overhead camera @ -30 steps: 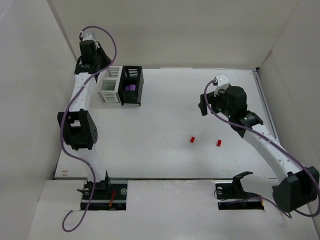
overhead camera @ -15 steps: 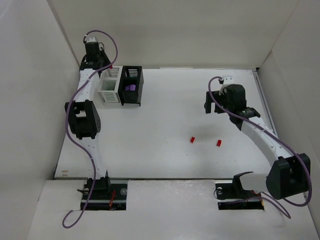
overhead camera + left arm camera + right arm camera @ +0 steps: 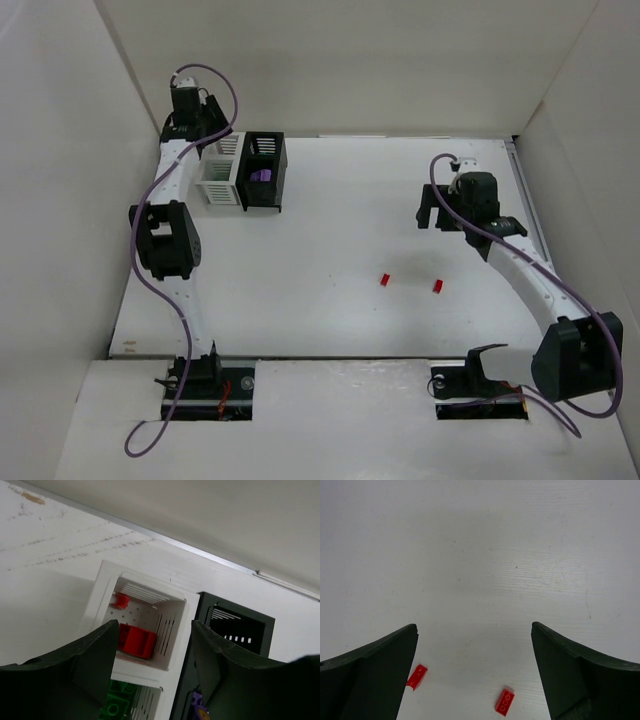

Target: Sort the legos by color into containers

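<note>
White table, walled in: L end effector & R end effector both apart.

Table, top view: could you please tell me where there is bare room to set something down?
Bare: the stretch between the black container and the right gripper, and the near patch between the left arm and the two red legos. Crowded: the far-left corner, where the left gripper hangs over the white container.

Two red legos lie well apart from the containers.
</note>
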Robot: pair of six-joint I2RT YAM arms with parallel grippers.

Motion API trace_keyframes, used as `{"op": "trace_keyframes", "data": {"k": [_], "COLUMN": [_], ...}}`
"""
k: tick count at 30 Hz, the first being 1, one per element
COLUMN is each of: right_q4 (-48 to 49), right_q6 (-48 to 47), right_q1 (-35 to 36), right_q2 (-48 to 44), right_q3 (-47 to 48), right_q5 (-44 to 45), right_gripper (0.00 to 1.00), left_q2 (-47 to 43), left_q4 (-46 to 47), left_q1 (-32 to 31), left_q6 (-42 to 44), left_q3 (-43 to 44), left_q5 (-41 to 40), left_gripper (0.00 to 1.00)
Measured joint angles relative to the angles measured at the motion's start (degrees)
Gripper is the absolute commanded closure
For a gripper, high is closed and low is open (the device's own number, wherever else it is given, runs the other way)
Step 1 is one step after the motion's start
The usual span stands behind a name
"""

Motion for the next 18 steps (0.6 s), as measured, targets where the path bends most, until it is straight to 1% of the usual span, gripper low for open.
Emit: {"op": "trace_keyframes", "data": {"k": [1,4,5,8,9,10,13,14,16,18], "right_q4": [-0.1,-0.7,-1.2,-3.1,-4.0,-4.7,-6.6,-6.9,-7.9,-8.9], "right_q6": [0.5,1.6,2.0,4.4,5.6,6.6,9.6,10.3,11.9,12.9], "right_q1": [-0.5,-2.2,-2.5,-3.6,-3.9,-4.4,-6.8,-7.4,-8.4,-9.2], "right_q2": [-0.5,-2.4,-3.1,-4.1,-4.2,-4.2,-4.0,-3.8,-3.6,-3.3], "right_q3": [-0.3,-1.7,-2.0,-2.7,-2.9,-3.3,-5.9,-6.8,-8.4,-10.0], "right_q5": [0.0,-0.1,-0.1,0.4,0.6,0.6,0.5,0.2,-0.2,-0.6], "right_gripper": [0.0,0.0,0.0,0.05,0.11,0.12,0.13,0.13,0.13,0.13], "left_q2": [-0.7,-3.7,-5.0,-10.0,-12.1,-14.2,-21.2,-23.2,-26.4,-28.6], "left_q4": [0.2,0.3,0.2,0.3,0.9,1.3,2.1,2.8,3.7,4.5], "left_q1": [0.0,-0.1,-0.2,-0.8,-1.3,-1.9,-6.0,-8.2,-13.6,-20.3], "left_q6": [0.1,0.6,0.8,1.4,1.7,2.0,2.9,3.4,4.3,5.6], "left_q3": [-1.2,-6.0,-7.6,-12.9,-15.0,-17.2,-23.5,-25.3,-28.4,-31.2], "left_q5": [0.3,1.0,1.2,1.9,2.1,2.4,2.8,2.9,2.9,3.0], "left_gripper": [0.38,0.29,0.24,0.17,0.14,0.12,0.11,0.12,0.13,0.18]}}
